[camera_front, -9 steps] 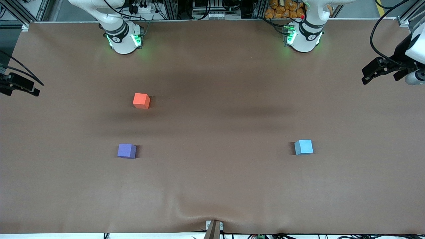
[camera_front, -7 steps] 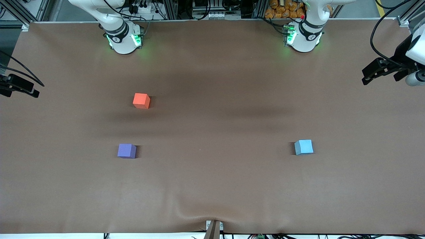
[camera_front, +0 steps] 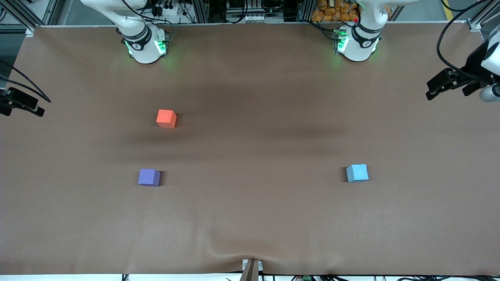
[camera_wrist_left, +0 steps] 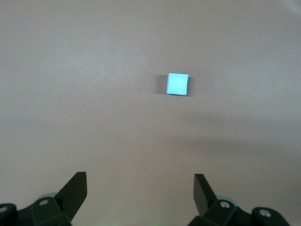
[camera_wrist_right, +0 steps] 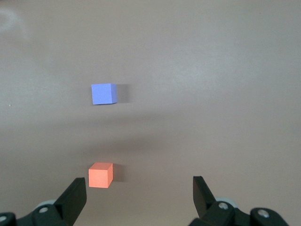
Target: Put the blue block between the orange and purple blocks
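Three cubes sit on the brown table you are working over, and none of them is held. You have the blue block toward the left arm's end of the table, resting flat on the cloth. If you take the middle of the front view as the centre of a clock face, it lies at about 4 o'clock. You will find the orange block at about 10 o'clock and the purple block at about 8 o'clock, both toward the right arm's end. The purple one is nearer to the front camera than the orange one, and the two are apart with bare cloth between them. The blue block is well apart from both.

Your left gripper hangs over the table's edge at the left arm's end, at about 2 o'clock. Its wrist view shows the fingers spread wide with nothing between them, and the blue block on the cloth ahead of them. Your right gripper hangs over the edge at the right arm's end, at about 9 o'clock. Its fingers are also spread wide and hold nothing. From that wrist you see the orange block close by and the purple block farther off.
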Tool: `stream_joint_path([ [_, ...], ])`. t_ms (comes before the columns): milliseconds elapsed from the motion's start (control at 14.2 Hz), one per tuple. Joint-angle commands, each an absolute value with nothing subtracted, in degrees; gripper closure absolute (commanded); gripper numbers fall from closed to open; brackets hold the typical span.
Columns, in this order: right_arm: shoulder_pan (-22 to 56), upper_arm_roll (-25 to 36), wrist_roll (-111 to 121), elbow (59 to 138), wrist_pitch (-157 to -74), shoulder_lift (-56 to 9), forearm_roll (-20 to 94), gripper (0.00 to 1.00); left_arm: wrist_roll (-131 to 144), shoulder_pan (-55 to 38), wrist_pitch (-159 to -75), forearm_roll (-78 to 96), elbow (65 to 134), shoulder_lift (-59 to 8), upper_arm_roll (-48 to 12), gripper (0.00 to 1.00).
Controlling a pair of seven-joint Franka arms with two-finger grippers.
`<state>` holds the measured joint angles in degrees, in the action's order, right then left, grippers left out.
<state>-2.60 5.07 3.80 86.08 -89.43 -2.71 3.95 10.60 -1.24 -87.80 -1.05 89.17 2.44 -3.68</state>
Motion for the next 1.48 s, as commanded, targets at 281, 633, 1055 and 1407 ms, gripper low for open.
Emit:
stream_joint_path([
  [281,-1.3,4.3,3.5,83.4,-85.7,-2.4,4.9,0.00,8.4,-1.5,-88.8,-0.1,89.9,0.8,-4.0,0.00],
  [633,-1.2,4.5,3.7,83.4,-83.4,-2.4,4.9,0.00,8.3,-1.8,-90.5,-0.8,91.5,0.6,-4.6,0.00],
  [1055,-1.2,4.5,3.7,83.4,-83.1,-2.4,4.8,0.00,8.3,-1.7,-99.6,-0.8,97.1,-1.2,-5.3,0.00],
  [1407,-1.0,4.5,3.6,83.4,-83.1,-2.4,4.8,0.00,8.3,-2.5,-107.6,-1.0,101.9,-4.2,-5.4,0.00],
])
